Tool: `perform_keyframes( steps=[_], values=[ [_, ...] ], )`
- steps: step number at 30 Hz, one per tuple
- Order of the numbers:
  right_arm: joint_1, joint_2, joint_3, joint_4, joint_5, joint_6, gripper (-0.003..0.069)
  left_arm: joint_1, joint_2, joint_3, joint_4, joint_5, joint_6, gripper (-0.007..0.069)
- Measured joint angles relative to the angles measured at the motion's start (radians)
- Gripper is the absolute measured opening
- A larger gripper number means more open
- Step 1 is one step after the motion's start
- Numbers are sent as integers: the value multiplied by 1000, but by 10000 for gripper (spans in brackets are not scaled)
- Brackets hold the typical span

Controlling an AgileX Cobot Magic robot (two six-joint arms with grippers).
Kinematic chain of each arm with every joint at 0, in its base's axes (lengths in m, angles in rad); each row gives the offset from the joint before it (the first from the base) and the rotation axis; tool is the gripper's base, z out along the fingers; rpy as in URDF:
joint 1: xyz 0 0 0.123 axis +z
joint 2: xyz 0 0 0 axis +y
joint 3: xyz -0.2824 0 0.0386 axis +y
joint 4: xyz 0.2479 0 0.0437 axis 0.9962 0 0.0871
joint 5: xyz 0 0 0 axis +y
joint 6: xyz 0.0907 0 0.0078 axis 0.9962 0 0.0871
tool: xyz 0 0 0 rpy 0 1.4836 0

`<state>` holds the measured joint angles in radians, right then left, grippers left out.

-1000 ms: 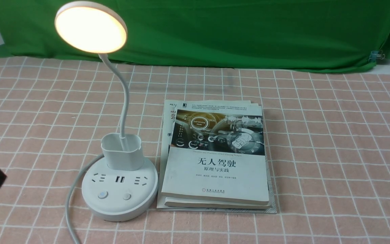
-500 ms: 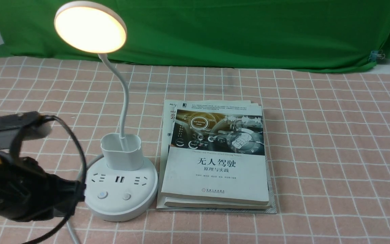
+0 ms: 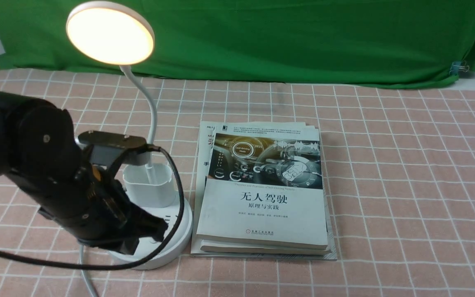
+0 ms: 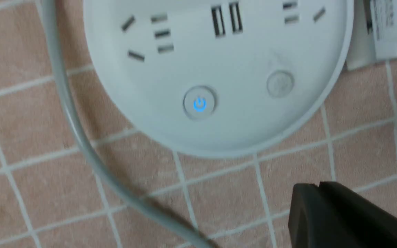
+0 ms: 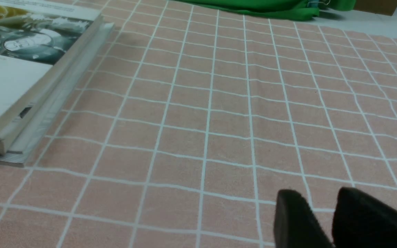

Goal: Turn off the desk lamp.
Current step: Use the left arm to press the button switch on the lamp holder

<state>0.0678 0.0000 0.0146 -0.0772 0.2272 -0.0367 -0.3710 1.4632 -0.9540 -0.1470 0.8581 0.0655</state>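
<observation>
The desk lamp stands at the left of the table, its round disc head (image 3: 110,33) lit, with a thin neck, a cup holder (image 3: 149,185) and a round base (image 3: 182,229). My left gripper (image 3: 155,231) is shut and empty. It hovers over the front of the base and hides the buttons in the front view. In the left wrist view the base (image 4: 219,58) shows a button with a blue glowing power sign (image 4: 199,103) and a plain button (image 4: 280,83). The left gripper (image 4: 317,187) is just off the base's rim. My right gripper (image 5: 319,197) is slightly open and empty, low over the cloth.
A stack of books (image 3: 262,194) lies right beside the lamp base and also shows in the right wrist view (image 5: 12,69). The lamp's grey cord (image 4: 71,103) curves off the base toward the table's front edge. A green backdrop (image 3: 262,37) hangs behind the checked pink tablecloth.
My left arm has swung in from the left edge, rightward over the lamp base, and now covers its buttons in the front view. The lamp stays lit.
</observation>
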Motion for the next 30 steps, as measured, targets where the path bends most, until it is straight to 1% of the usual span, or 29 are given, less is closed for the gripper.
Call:
perform_keyframes(
  steps=[10, 17, 25, 30],
  values=[
    [0, 0, 0, 0, 0, 0, 240, 0, 187, -121, 16, -8, 0, 4],
    [0, 0, 0, 0, 0, 0, 240, 0, 266, -128, 23, -35, 0, 4],
    [0, 0, 0, 0, 0, 0, 240, -1, 268, -140, 24, -34, 0, 4],
    [0, 0, 0, 0, 0, 0, 240, -2, 197, -134, 36, -26, -19, 4]
  ],
)
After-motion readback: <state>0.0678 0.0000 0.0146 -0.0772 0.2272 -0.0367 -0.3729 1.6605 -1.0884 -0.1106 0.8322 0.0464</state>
